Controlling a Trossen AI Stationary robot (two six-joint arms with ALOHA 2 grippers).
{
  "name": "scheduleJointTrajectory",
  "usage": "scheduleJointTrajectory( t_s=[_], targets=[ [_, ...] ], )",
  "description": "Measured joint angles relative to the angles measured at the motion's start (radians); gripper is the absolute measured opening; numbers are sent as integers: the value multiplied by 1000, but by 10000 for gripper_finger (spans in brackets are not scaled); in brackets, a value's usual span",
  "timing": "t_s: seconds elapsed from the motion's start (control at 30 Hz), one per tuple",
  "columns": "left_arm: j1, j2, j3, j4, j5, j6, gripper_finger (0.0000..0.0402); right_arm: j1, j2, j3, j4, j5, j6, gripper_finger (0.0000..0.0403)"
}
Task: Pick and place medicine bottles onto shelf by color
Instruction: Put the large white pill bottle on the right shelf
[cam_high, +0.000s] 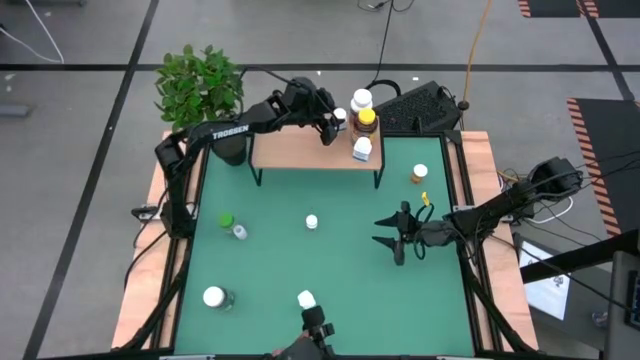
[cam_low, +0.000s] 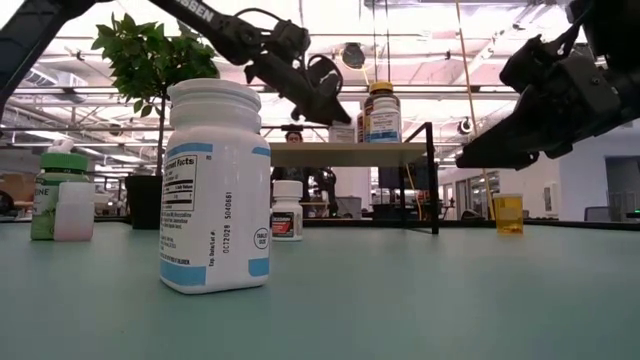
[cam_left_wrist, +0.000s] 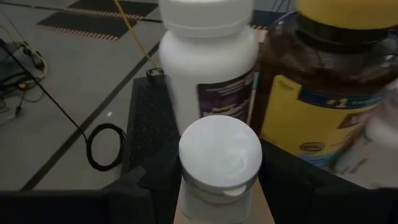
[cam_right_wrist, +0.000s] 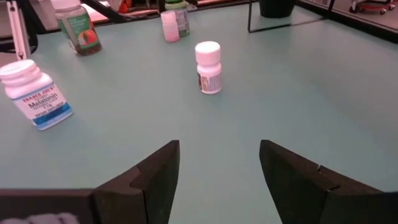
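Note:
The light-wood shelf (cam_high: 300, 150) stands at the table's far edge. On its right end stand a white bottle (cam_high: 361, 100), an amber yellow-capped bottle (cam_high: 367, 120) and a small white one (cam_high: 362, 148). My left gripper (cam_high: 335, 122) reaches over that end, shut on a small white-capped bottle (cam_left_wrist: 221, 155). On the green table stand an orange vial (cam_high: 419, 173), a small white bottle (cam_high: 312, 221), a green-capped bottle (cam_high: 227, 220) beside a small vial (cam_high: 239, 232), a white bottle, and a dark bottle with a white cap. My right gripper (cam_high: 400, 232) hovers open over the table's right half. My left gripper holds the small white-capped bottle by its body just under the cap (cam_left_wrist: 217, 186), pinched between the two fingers (cam_left_wrist: 149, 183), which come from the table's left, slanting down. The bottle is upright over the shelf's board (cam_left_wrist: 180, 214); whether its base rests there I cannot tell.
A potted plant (cam_high: 200, 85) stands at the shelf's left end. A dark keyboard-like object (cam_high: 420, 105) lies beyond the table's far right corner. The shelf's left and middle are bare. In the right wrist view the small white bottle (cam_right_wrist: 208, 67) stands ahead of the open fingers.

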Motion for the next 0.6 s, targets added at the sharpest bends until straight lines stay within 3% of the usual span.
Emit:
scheduleJointTrajectory(
  t_s=[0.37,0.6],
  targets=[
    [22,0,0,-4,0,30,195,0,0,-11,14,1,16,215],
    [22,0,0,-10,0,33,244,0,0,-11,14,2,13,215]
  ],
)
